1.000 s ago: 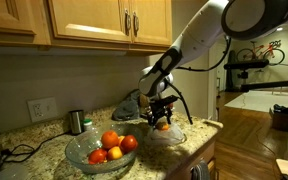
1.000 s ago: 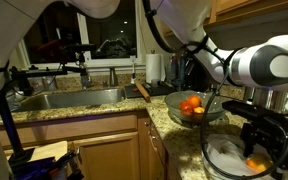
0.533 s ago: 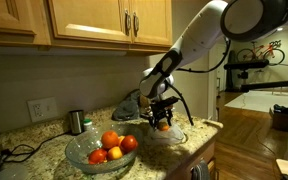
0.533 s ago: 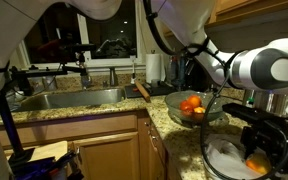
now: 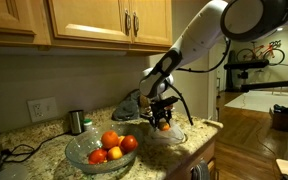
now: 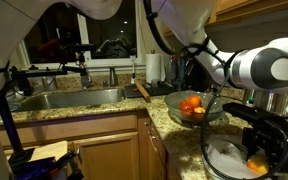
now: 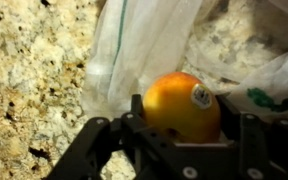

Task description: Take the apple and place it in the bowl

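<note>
counter (image 5: pixel 39 133) bears fruit bowl (image 5: pixel 74 152) near claw (image 5: pixel 162 117) gripping apple (image 7: pixel 181 105).

The apple (image 7: pixel 174 110) bears a sticker (image 7: pixel 201 96) too blurred to read.

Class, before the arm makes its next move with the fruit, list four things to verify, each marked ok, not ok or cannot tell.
1. Apple gripped between the fingers of the tool: ok.
2. Tool positioned over the plastic bag, in both exterior views: ok.
3. Apple low enough to release without dropping far: cannot tell.
4. Fruit bowl stands apart from the arm: ok.
</note>
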Tool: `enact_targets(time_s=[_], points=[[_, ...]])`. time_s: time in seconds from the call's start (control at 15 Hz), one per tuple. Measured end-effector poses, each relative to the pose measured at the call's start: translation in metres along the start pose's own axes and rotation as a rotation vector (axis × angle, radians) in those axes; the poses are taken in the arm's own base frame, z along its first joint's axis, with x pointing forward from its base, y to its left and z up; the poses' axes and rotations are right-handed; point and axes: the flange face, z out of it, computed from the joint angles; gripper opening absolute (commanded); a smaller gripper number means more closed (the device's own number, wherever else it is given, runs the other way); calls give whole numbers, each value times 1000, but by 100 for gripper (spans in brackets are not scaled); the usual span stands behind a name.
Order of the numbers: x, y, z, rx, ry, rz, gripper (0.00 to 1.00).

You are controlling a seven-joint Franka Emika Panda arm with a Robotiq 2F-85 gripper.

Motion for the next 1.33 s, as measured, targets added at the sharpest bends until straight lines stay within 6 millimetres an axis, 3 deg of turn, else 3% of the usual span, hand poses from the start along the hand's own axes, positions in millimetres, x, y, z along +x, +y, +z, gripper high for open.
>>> enact_targets(time_s=[0.33, 0.6, 1.33], points=[[0, -2, -7, 4, 14, -3, 47], [-3, -4, -27, 18, 49, -6, 47], [-50, 10, -83, 80, 141, -6, 47]])
